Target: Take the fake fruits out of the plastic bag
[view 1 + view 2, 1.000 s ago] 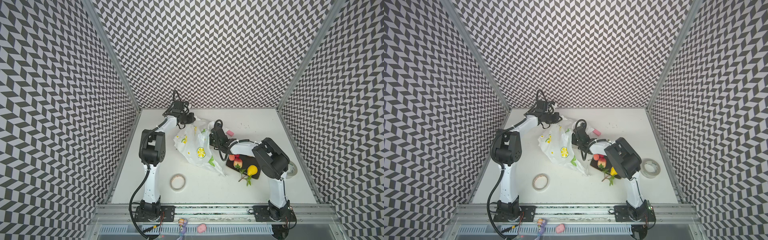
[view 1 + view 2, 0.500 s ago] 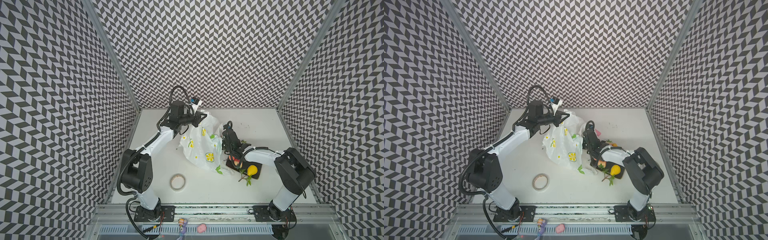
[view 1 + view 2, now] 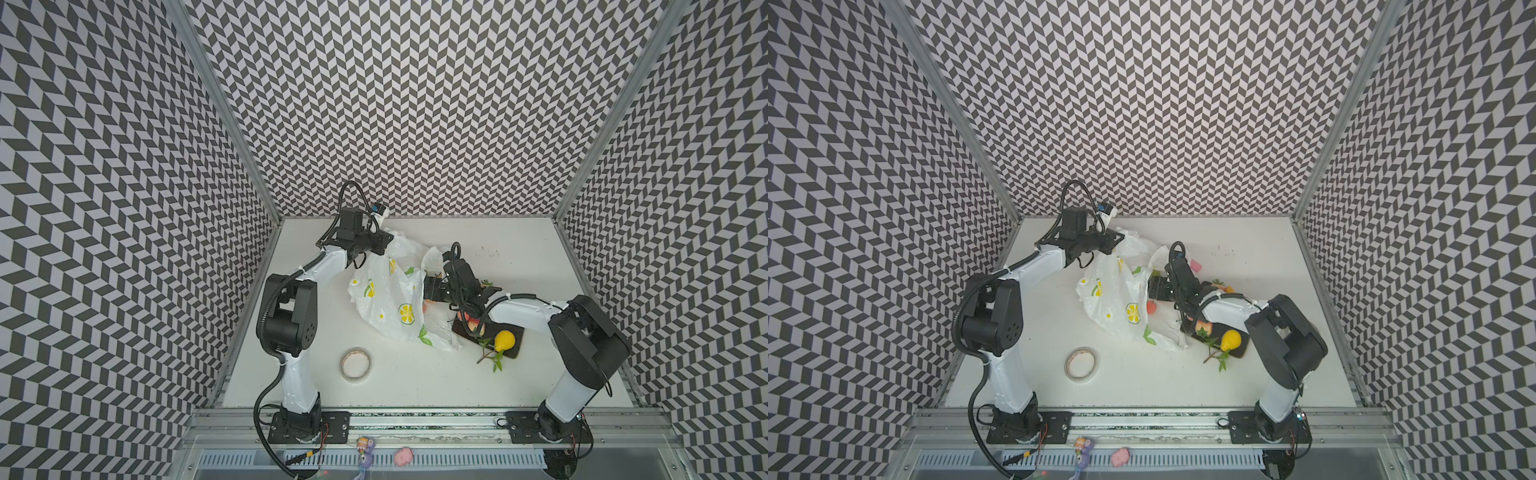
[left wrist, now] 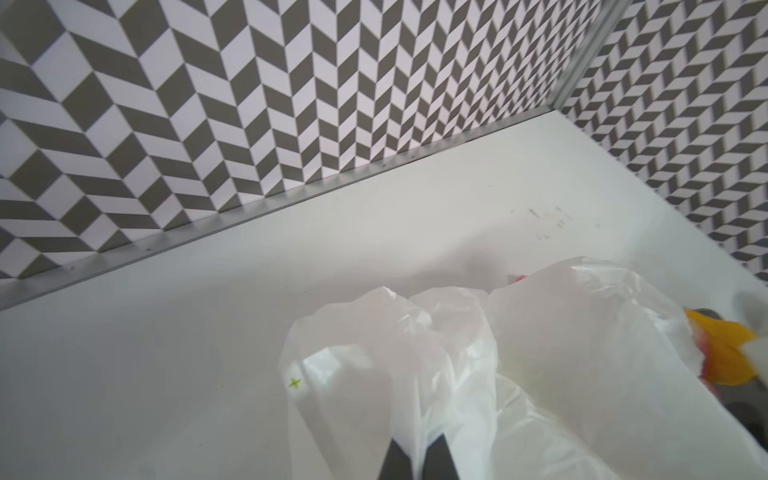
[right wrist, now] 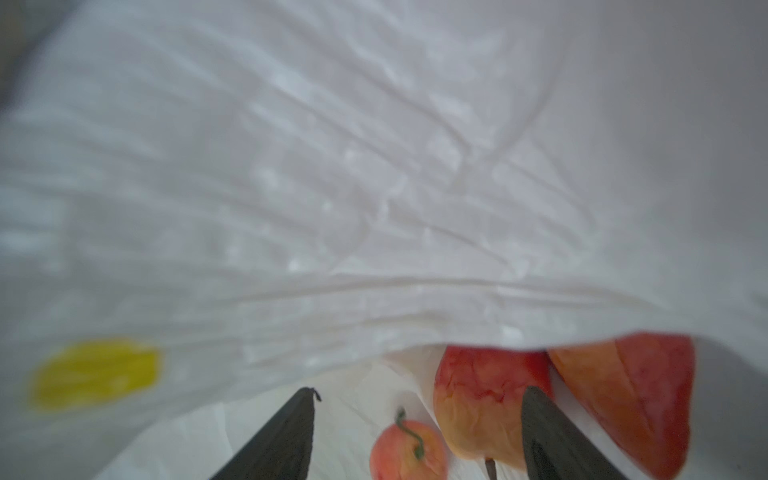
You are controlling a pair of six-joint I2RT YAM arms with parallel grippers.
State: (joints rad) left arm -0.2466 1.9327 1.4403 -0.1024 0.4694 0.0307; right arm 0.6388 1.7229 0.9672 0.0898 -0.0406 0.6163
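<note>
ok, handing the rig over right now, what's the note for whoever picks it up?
Left gripper: pinching the bag near its top, holding it up.
Right gripper: open at the bag mouth, holding nothing.
Done: yellow pear and a red fruit lie on the tray.
Left: a small red fruit and two bigger red ones under the bag flap, just ahead of the right jaws.

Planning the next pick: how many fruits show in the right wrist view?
3: a small stemmed red fruit, then a peach-coloured fruit and a red-orange fruit, both partly under the plastic bag. More may be hidden.
</note>
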